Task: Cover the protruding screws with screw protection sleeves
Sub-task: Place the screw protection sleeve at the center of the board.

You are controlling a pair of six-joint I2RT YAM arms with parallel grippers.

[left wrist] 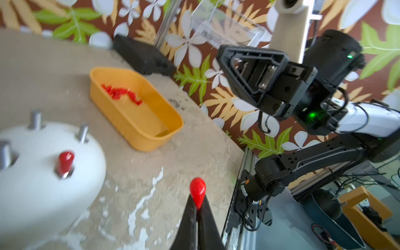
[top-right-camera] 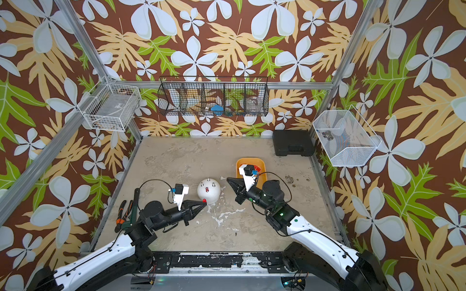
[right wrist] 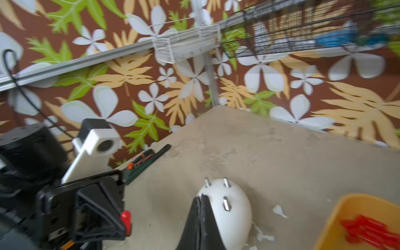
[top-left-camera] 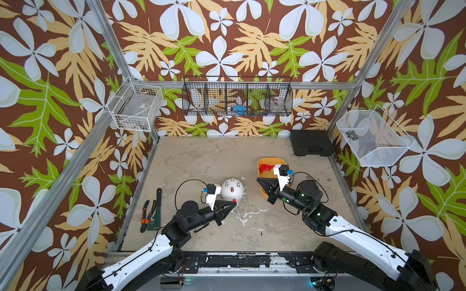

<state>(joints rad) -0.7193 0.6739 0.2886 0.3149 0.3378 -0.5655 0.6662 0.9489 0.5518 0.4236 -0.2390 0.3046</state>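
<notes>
A white dome [top-left-camera: 232,189] [left wrist: 43,184] stands mid-table. Three bare protruding screws [left wrist: 35,120] [right wrist: 226,203] stick out of it, and a fourth wears a red sleeve [left wrist: 65,161]. My left gripper [top-left-camera: 234,202] [left wrist: 197,205] is just in front of the dome, shut on one red screw protection sleeve [left wrist: 197,191] that pokes past its tips. My right gripper [top-left-camera: 258,179] [right wrist: 200,198] hovers to the dome's right, shut with nothing in it. Several more sleeves [top-left-camera: 266,168] [left wrist: 121,93] lie in the orange-yellow tray [top-left-camera: 262,161] behind it.
Pliers and a green tool [top-left-camera: 148,214] lie by the left edge. A black case [top-left-camera: 311,142] sits in the far right corner. Wire baskets [top-left-camera: 237,97] hang on the walls above the table.
</notes>
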